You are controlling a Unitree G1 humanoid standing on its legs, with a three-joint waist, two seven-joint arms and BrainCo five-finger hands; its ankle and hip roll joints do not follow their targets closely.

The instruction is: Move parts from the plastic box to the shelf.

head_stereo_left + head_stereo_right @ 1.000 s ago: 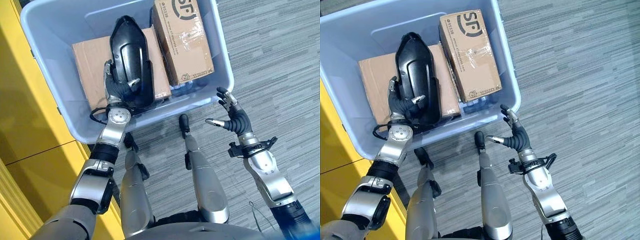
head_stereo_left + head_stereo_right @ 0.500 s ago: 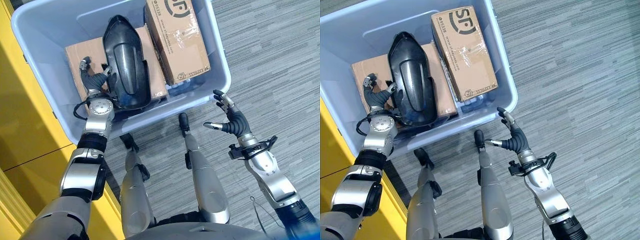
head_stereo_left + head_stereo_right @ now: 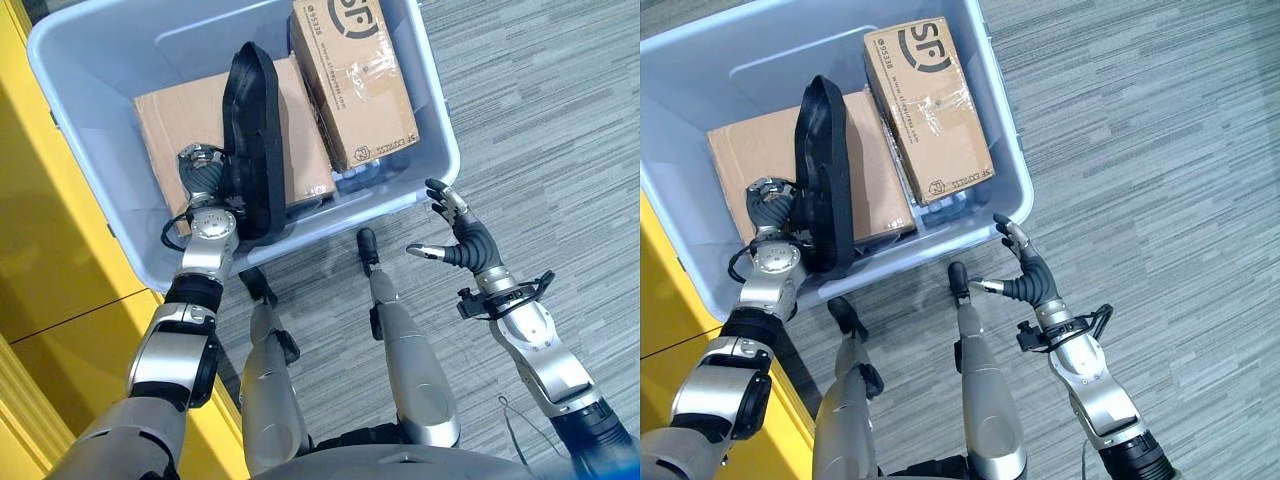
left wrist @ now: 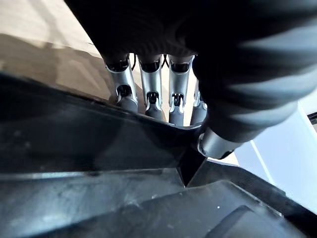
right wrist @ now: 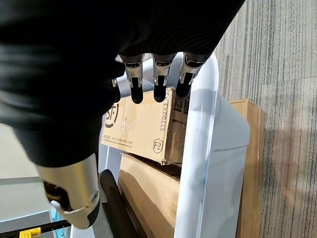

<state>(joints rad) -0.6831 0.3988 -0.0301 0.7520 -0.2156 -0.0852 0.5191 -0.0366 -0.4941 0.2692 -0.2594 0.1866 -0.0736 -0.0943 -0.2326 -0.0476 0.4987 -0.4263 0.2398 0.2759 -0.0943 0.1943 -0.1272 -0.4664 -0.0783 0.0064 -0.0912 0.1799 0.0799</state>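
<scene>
Here the left hand [image 3: 203,172] is inside the plastic box [image 3: 100,215] with its fingers [image 4: 148,87] curled over the edge of the black part [image 3: 252,130], which stands on its long side and leans on the flat cardboard box [image 3: 165,110] beneath it. In the left wrist view the fingers go down behind the dark rim of the part and the thumb presses on the near side, so I judge the part is pinched between them. To do this step well, the hold should probably be deep enough that the long part does not swing about the fingers when it is lifted, and the lift should go straight up, because the second cardboard box [image 3: 354,80] lies just beside the part on the side away from the fingers, and the wall of the plastic box is close on the wrist side. The left arm is bent and reaches forward over the near wall, with the wrist above the rim. Further right, the right hand [image 3: 455,225] hovers outside the box, just beside its near corner, with fingers spread and only lightly bent and the thumb apart; it holds nothing. Its forearm rises from the lower right, over the grey carpet [image 3: 560,120].
</scene>
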